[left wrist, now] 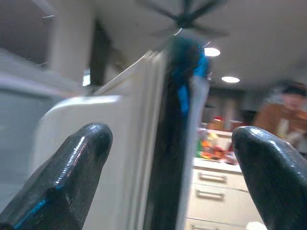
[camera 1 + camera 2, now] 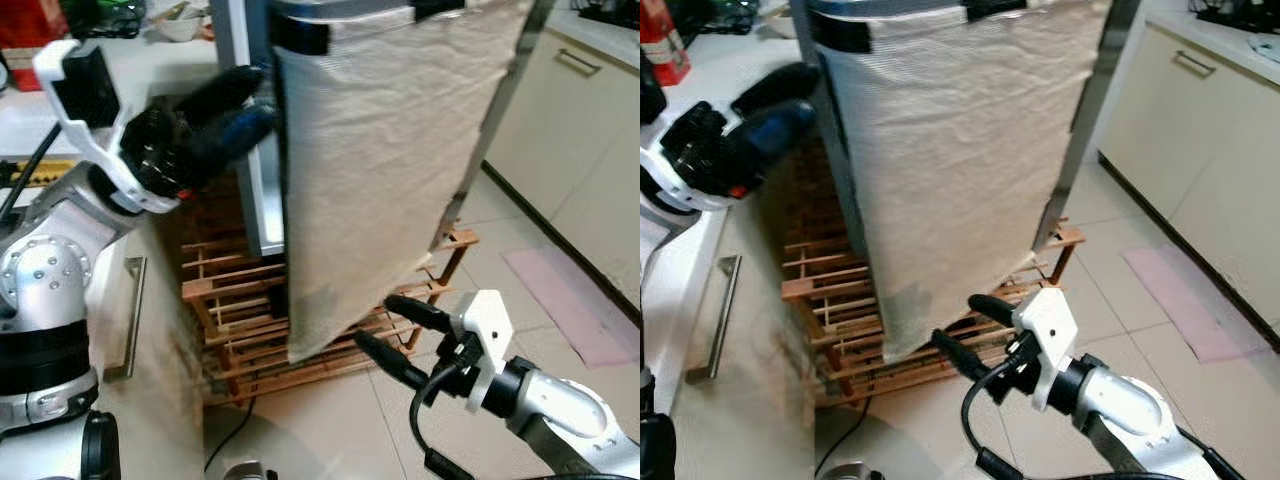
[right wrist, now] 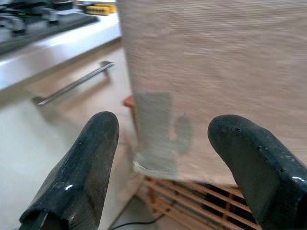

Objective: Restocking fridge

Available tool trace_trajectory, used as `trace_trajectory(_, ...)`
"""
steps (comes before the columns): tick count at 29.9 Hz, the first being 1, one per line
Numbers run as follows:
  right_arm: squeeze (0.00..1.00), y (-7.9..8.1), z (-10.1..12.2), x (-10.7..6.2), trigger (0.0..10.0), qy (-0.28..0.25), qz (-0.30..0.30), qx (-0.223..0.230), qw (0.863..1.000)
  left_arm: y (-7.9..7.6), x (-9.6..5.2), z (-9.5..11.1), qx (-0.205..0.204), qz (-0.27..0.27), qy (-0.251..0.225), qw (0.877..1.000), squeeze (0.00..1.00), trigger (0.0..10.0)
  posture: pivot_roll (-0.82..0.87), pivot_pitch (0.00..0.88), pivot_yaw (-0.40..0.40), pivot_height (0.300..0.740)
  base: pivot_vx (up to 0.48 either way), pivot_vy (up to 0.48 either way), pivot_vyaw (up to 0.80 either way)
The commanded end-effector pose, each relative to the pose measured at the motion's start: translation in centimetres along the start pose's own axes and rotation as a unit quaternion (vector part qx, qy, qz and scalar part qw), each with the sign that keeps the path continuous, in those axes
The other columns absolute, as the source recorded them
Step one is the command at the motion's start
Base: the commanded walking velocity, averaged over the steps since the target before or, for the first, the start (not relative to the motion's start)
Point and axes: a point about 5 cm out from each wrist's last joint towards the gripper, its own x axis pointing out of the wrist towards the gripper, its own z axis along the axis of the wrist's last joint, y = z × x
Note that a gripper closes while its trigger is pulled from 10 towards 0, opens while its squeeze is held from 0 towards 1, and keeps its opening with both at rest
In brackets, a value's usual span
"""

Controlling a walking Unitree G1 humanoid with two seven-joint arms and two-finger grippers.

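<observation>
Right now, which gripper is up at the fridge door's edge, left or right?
The left gripper: raised, fingers open astride the fridge door edge. The right gripper hangs low, open, by the door's bottom corner over the wooden rack.

Cloth cover (image 2: 380,170) hides most of the fridge door (image 2: 245,150), top cut off by the frame. Wooden rack (image 2: 250,320) partly hidden behind the cover. Left wrist view blurry: person (image 1: 283,115) in bkgd just a smear, items on the far surface (image 1: 216,165) too small to tell.
</observation>
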Motion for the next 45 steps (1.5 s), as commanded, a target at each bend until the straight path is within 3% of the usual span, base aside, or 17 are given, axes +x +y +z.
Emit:
trace_trajectory(1, 0.00, -1.1, -0.4, 0.0, 10.0, 0.000, -0.022, -0.001, 1.000, 1.2, -1.1, 0.6, 0.024, 0.063, -0.016, 0.998, 0.00, 10.0, 0.00, 0.000, -0.006, 0.740, 0.000, 0.000, 0.00)
trace_trajectory(6, 0.00, -2.0, -1.5, 0.6, 10.0, 0.003, -0.029, 0.006, 1.000, 3.2, -1.5, 1.0, 0.046, 0.161, -0.065, 0.984, 0.00, 10.0, 0.00, 0.000, -0.013, 0.740, 0.000, 0.000, 0.00)
trace_trajectory(9, 0.00, -1.8, -1.8, 0.0, 10.0, 0.004, -0.030, 0.006, 1.000, 3.9, -1.4, 1.1, 0.034, 0.182, -0.103, 0.977, 0.00, 10.0, 0.00, 0.000, -0.013, 0.740, 0.000, 0.000, 0.00)
trace_trajectory(17, 0.00, -2.4, -2.2, -0.5, 10.0, 0.017, -0.056, -0.019, 0.998, 4.2, -0.9, 0.5, 0.049, 0.186, -0.088, 0.977, 0.00, 10.0, 0.00, 0.000, -0.014, 0.740, 0.000, 0.000, 0.00)
trace_trajectory(20, 0.00, -3.0, -2.5, -0.6, 10.0, 0.023, -0.092, -0.028, 0.995, 5.0, -0.5, -0.1, 0.084, 0.227, -0.058, 0.969, 0.00, 10.0, 0.01, 0.000, -0.018, 0.740, 0.000, 0.000, 0.00)
trace_trajectory(21, 0.00, -3.4, -2.7, -0.4, 10.0, 0.026, -0.119, -0.035, 0.992, 5.6, -0.2, -0.5, 0.117, 0.259, -0.044, 0.958, 0.00, 10.0, 0.01, 0.000, -0.020, 0.740, 0.000, 0.000, 0.00)
trace_trajectory(32, 0.00, -3.1, -3.4, 0.8, 10.0, 0.022, -0.155, -0.024, 0.987, 4.9, 0.6, -1.5, 0.098, 0.218, -0.036, 0.970, 0.00, 10.0, 0.01, 0.000, -0.018, 0.740, 0.000, 0.000, 0.00)
trace_trajectory(39, 0.00, -1.8, -2.1, 1.1, 10.0, -0.012, -0.106, -0.023, 0.994, 5.2, -0.1, -1.1, 0.118, 0.240, -0.042, 0.962, 0.00, 10.0, 0.00, 0.000, -0.017, 0.740, 0.000, 0.000, 0.00)
trace_trajectory(45, 0.00, -0.6, -0.2, 1.5, 10.0, -0.051, -0.056, -0.021, 0.997, 5.4, -1.9, 0.5, 0.133, 0.264, -0.068, 0.953, 0.00, 10.0, 0.01, 0.000, -0.020, 0.740, 0.000, 0.000, 0.00)
